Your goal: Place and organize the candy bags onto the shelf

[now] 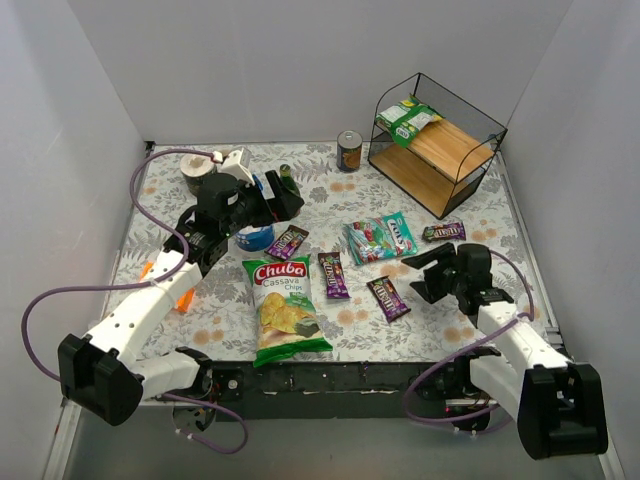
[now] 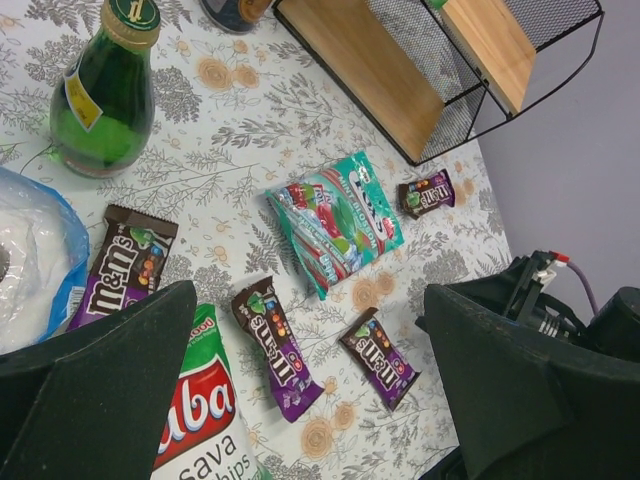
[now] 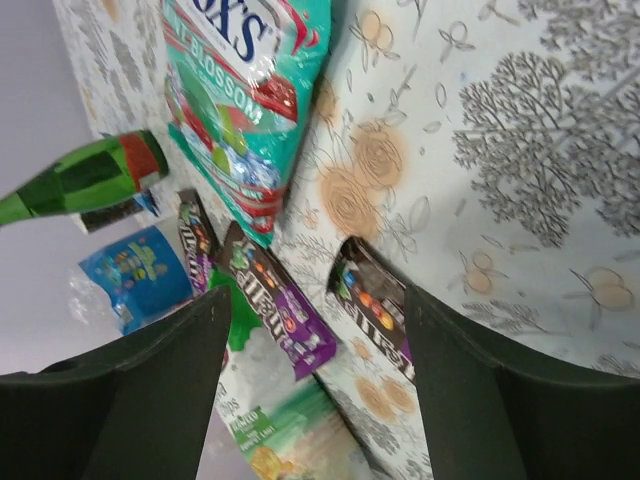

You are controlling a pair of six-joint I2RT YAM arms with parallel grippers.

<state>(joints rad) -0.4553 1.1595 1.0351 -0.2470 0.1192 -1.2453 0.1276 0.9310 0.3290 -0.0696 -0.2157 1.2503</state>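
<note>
The shelf [image 1: 435, 150] stands at the back right, with green-and-white candy bags [image 1: 408, 118] on its top board. A teal bag [image 1: 380, 238] lies mid-table. Brown-purple packets lie at left [image 1: 288, 241], centre [image 1: 333, 275], right of centre [image 1: 388, 298] and near the shelf [image 1: 443, 232]. My left gripper [image 1: 280, 197] is open and empty, high above the table; its wrist view shows the teal bag [image 2: 335, 220] and four packets [image 2: 278, 345] [image 2: 378, 357] far below the gripper [image 2: 310, 400]. My right gripper [image 1: 424, 275] is open and empty, just right of a packet [image 3: 375, 305] that lies beyond its fingers [image 3: 500, 400].
The big Chuba chips bag [image 1: 283, 310] lies at the front centre. A green bottle [image 1: 287, 175], a blue bag [image 1: 255, 238] and a tape roll [image 1: 197, 170] sit at the back left. A can [image 1: 349, 151] stands left of the shelf. White walls enclose the table.
</note>
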